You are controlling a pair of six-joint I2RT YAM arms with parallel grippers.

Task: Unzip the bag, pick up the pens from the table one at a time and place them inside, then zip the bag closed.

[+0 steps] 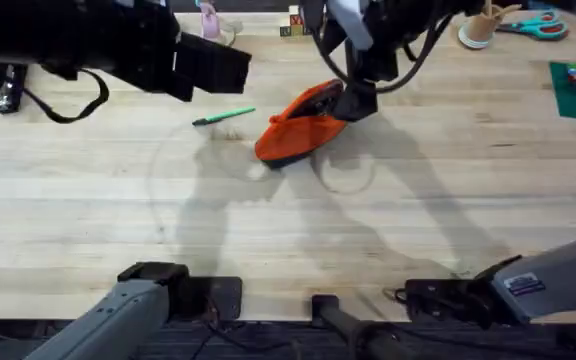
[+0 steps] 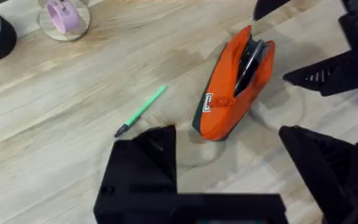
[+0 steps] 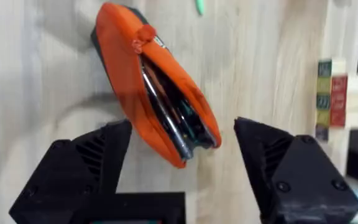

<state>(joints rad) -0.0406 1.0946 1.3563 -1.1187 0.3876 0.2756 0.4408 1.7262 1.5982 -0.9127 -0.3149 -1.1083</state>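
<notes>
We judge the main risk to lie with the orange pencil pouch [image 1: 301, 126], which sits unsupported on the table [image 1: 288, 230] toward the far middle, its zipper already open at the far-right end so that dark contents show inside; if our right gripper [image 3: 182, 146] comes down carelessly on that gaping end, the soft fabric could fold shut or the pouch could tip and slide toward the green pen [image 1: 224, 117], which lies just to its left, apart from it. The pen itself is thin and flat on the wood, so a grasp by our left gripper [image 2: 229, 149] that lands slightly off could roll it away or nudge it into the pouch. Our right arm reaches far across the table and hangs directly above the pouch's open end, its fingers [image 3: 98, 155] spread wide on either side of the mouth, holding nothing. Our left arm is raised high over the far left, angled down at pen and pouch, its fingers [image 2: 145, 155] also spread and empty
</notes>
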